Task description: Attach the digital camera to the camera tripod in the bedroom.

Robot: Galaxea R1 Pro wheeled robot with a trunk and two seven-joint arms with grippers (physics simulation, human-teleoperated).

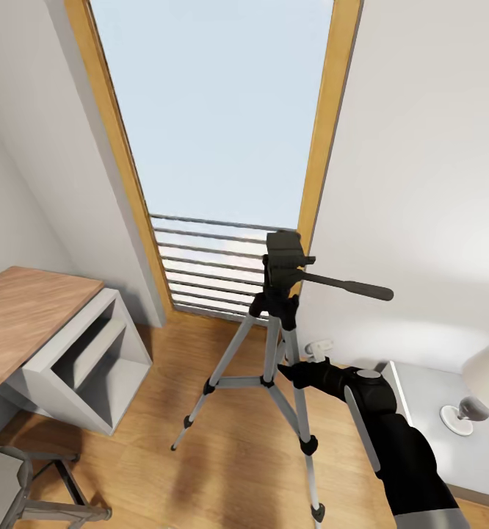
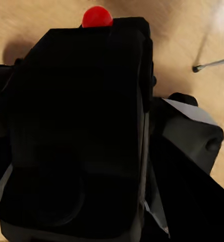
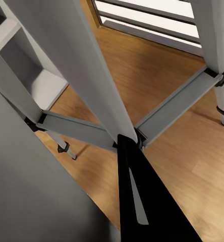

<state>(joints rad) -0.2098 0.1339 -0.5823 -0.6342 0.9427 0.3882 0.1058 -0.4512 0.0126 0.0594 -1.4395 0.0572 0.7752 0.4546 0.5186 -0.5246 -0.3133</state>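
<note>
Camera [image 2: 76,146], black with a red button [image 2: 97,16], sits pinched in the left gripper [image 2: 79,151] above the wood floor [image 2: 41,25]. One tripod [image 1: 277,345] stands before the window [image 1: 215,110], three legs spread, its head [image 1: 283,253] bare, one pan handle [image 1: 347,286] pointing off to the right. The right gripper [image 1: 292,369] is at a tripod leg, about level with the centre brace; whether it is spread or pressed together I cannot tell. Best steady the tripod there, then lower the camera squarely onto the head, clear of the handle. One camera, one tripod.
</note>
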